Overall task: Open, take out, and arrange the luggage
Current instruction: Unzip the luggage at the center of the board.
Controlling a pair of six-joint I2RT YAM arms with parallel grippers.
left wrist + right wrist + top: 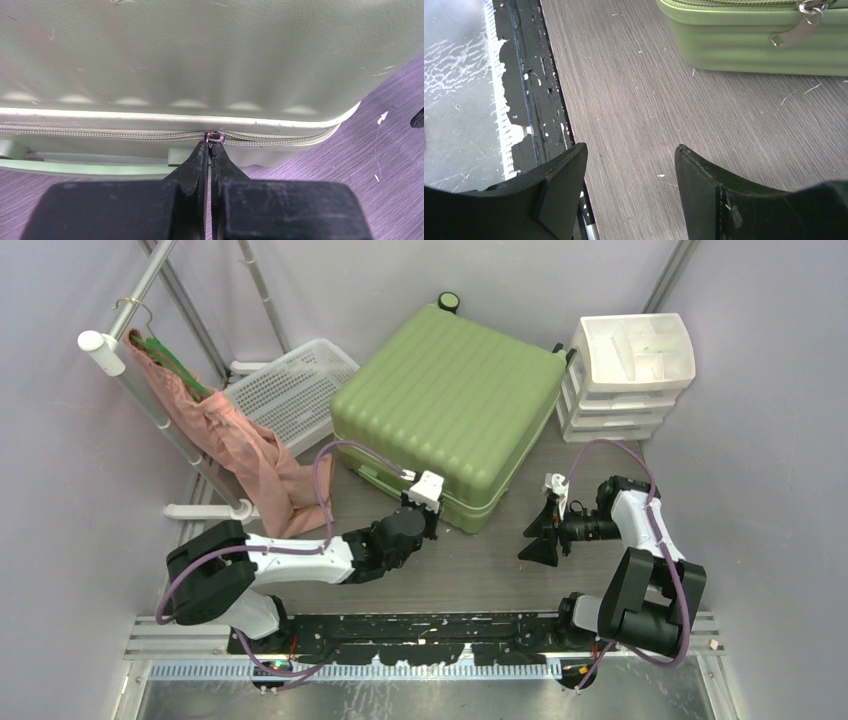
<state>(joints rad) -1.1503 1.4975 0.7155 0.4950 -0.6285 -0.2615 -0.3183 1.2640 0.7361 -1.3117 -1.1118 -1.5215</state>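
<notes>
The luggage (pixel 450 400) is a light-green ribbed hard-shell suitcase lying flat and shut at the back middle of the table. My left gripper (pixel 433 512) is at its near side. In the left wrist view the left gripper (pixel 210 142) is shut on the small metal zipper pull (pixel 216 136) on the zip line of the luggage (pixel 200 65). My right gripper (pixel 540 540) hovers over the table right of the suitcase's near corner. In the right wrist view the right gripper (pixel 631 150) is open and holds nothing, with the luggage (pixel 749 45) and another zipper pull (pixel 794 32) ahead.
A white mesh basket (pixel 290 390) leans left of the suitcase. A white drawer unit (pixel 630 375) stands to its right. A pink garment (pixel 250 455) hangs on a rack at the left. The black base rail (pixel 420 625) runs along the near edge.
</notes>
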